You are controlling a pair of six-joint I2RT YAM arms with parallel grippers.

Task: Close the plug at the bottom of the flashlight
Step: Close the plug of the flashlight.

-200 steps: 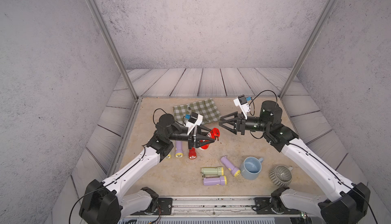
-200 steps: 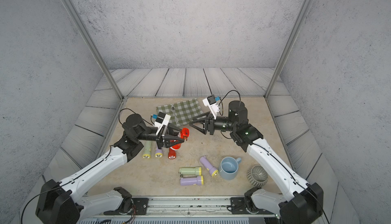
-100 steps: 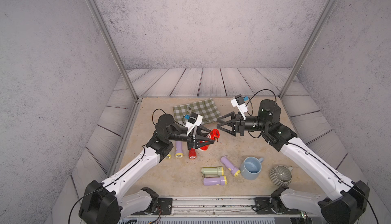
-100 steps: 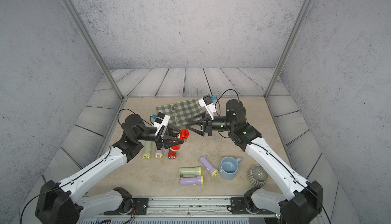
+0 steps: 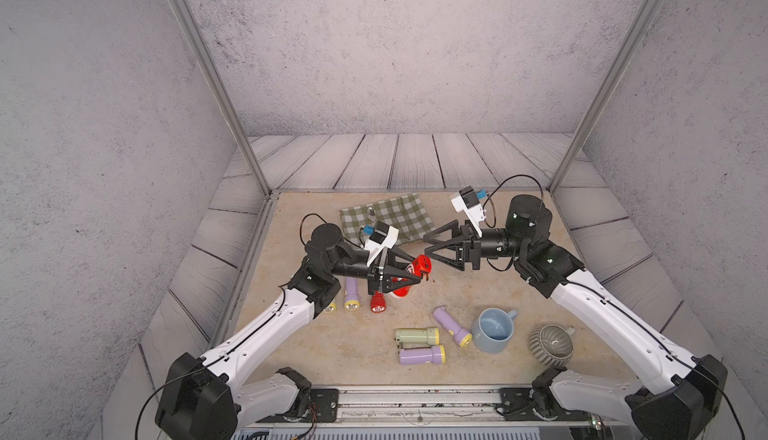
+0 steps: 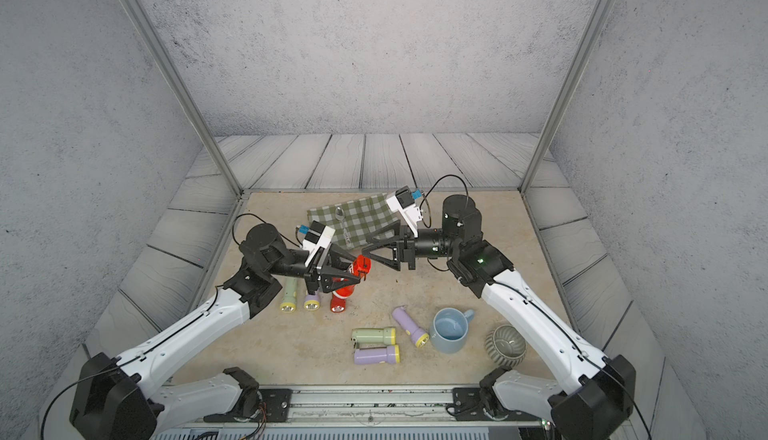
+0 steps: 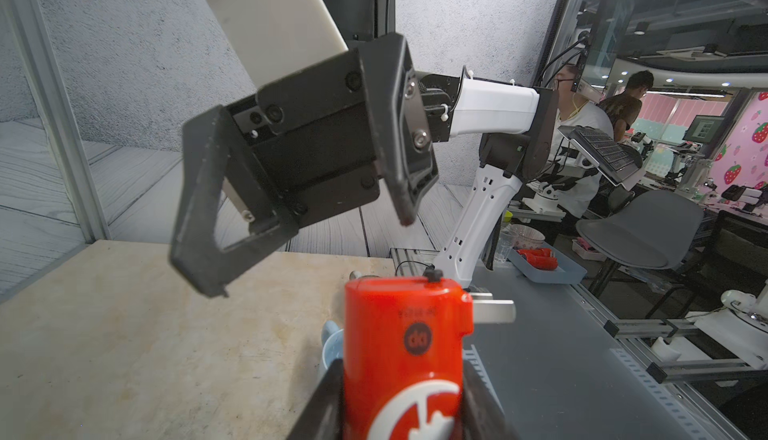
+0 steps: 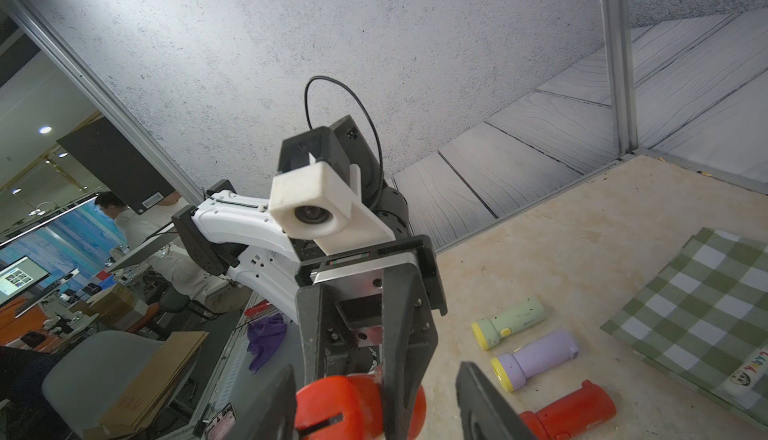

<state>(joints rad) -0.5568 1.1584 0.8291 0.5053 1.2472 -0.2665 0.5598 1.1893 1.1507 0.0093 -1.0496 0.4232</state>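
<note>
Left wrist view: the red flashlight (image 7: 405,346) runs straight away from the camera, clamped at its near end, with the tail at the far end.
Left gripper (image 5: 419,271): clenched on the red flashlight's body, holding it off the table (image 5: 478,288) near the middle of the workspace.
Long axis: tilted, with the head down toward the left arm and the tail raised toward the robot's right.
Plug (image 7: 494,312): a flat metal prong sticks sideways out of the tail, so it looks not yet folded in.
Right gripper (image 5: 425,246): released, its jaws spread and empty, with the tips just beside the tail. In the right wrist view the tail sits between its fingers (image 8: 490,409), and I cannot tell whether they touch it.
Nearer arm: the right arm is free and faces the plug end-on, while the left arm is busy holding.
Coming move, as I judge it: a right fingertip has to push the prong across the axis and back into its slot, while the left grip resists twisting.
Far right: the grey ribbed cup stands well apart on the table, out of the way.
</note>
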